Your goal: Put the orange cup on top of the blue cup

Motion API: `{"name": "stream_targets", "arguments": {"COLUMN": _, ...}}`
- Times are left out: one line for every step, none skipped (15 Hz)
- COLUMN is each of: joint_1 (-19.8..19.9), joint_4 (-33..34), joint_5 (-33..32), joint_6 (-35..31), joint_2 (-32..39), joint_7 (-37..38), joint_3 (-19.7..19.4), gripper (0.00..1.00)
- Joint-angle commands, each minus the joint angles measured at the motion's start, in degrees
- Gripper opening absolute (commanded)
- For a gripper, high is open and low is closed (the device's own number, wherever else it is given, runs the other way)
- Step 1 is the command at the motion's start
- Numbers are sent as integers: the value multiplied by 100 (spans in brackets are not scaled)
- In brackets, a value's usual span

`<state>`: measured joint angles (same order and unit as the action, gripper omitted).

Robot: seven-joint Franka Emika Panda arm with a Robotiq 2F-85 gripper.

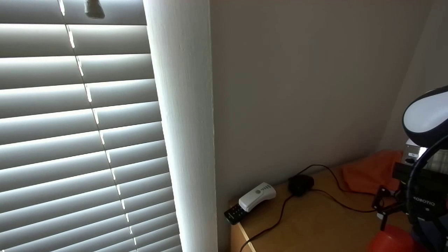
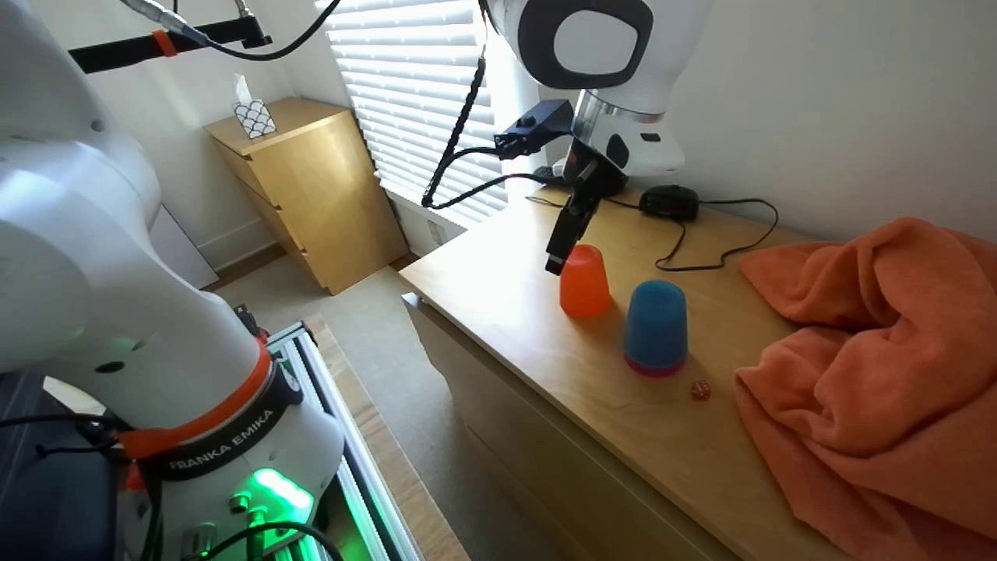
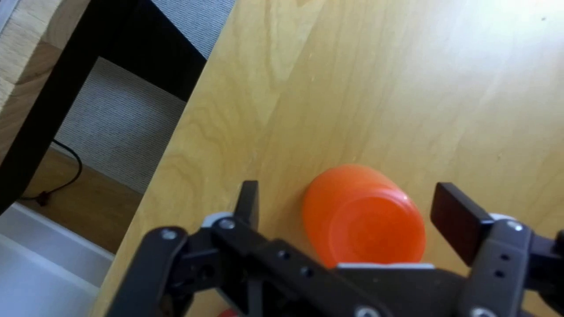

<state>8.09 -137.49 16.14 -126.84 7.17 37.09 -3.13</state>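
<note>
The orange cup point(image 2: 586, 284) stands upside down on the wooden dresser top point(image 2: 498, 265). It fills the middle of the wrist view point(image 3: 374, 224) and shows partly at the bottom right of an exterior view point(image 1: 392, 241). The blue cup point(image 2: 657, 323) stands upside down beside it, with a pink rim at its base. The blue cup is not visible in the wrist view. My gripper point(image 3: 348, 193) is open, its fingers on either side of the orange cup with gaps. In an exterior view, a fingertip point(image 2: 555, 265) is beside the cup's upper part.
A small red die point(image 2: 700, 389) lies near the blue cup. A crumpled orange cloth point(image 2: 872, 374) covers the dresser's one end. A black device point(image 2: 668, 202) with cables lies by the wall. A white remote-like device point(image 1: 257, 196) rests on a black remote point(image 1: 235, 214).
</note>
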Motion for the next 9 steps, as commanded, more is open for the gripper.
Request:
{"name": "stream_targets", "arguments": {"joint_1": -77, "joint_4": 153, "joint_5": 223, "joint_6": -71, "joint_2": 220, "joint_7": -240, "joint_3": -146, "gripper": 100}}
{"name": "stream_targets", "arguments": {"joint_1": -73, "joint_4": 190, "joint_5": 241, "joint_6": -63, "joint_2": 259, "joint_7": -262, "joint_3": -162, "gripper": 100}}
{"name": "stream_targets", "arguments": {"joint_1": -69, "joint_4": 225, "joint_5": 266, "joint_6": -55, "joint_2": 294, "joint_7": -301, "joint_3": -175, "gripper": 97}}
{"name": "stream_targets", "arguments": {"joint_1": -65, "joint_4": 249, "joint_5": 316, "joint_6": -43, "joint_2": 323, "joint_7": -366, "joint_3": -182, "gripper": 80}}
{"name": "stream_targets", "arguments": {"joint_1": -54, "joint_4": 294, "joint_5": 372, "joint_6": -3, "joint_2": 369, "joint_7": -429, "joint_3": -192, "gripper": 73}}
{"name": "stream_targets", "arguments": {"joint_1": -60, "joint_4": 310, "joint_5": 383, "joint_6": -22, "joint_2": 394, "joint_7": -448, "joint_3": -206, "gripper": 71}}
{"name": "stream_targets", "arguments": {"joint_1": -60, "joint_4": 326, "joint_5": 409, "joint_6": -24, "joint_2": 417, "joint_7": -481, "joint_3": -220, "gripper": 61}}
{"name": "stream_targets", "arguments": {"joint_1": -62, "joint_4": 335, "joint_5": 435, "joint_6": -30, "joint_2": 433, "joint_7": -489, "joint_3": -230, "gripper": 51}}
{"name": "stream_targets", "arguments": {"joint_1": -59, "joint_4": 346, "joint_5": 448, "joint_6": -21, "joint_2": 450, "joint_7": -518, "joint_3": -240, "gripper": 44}}
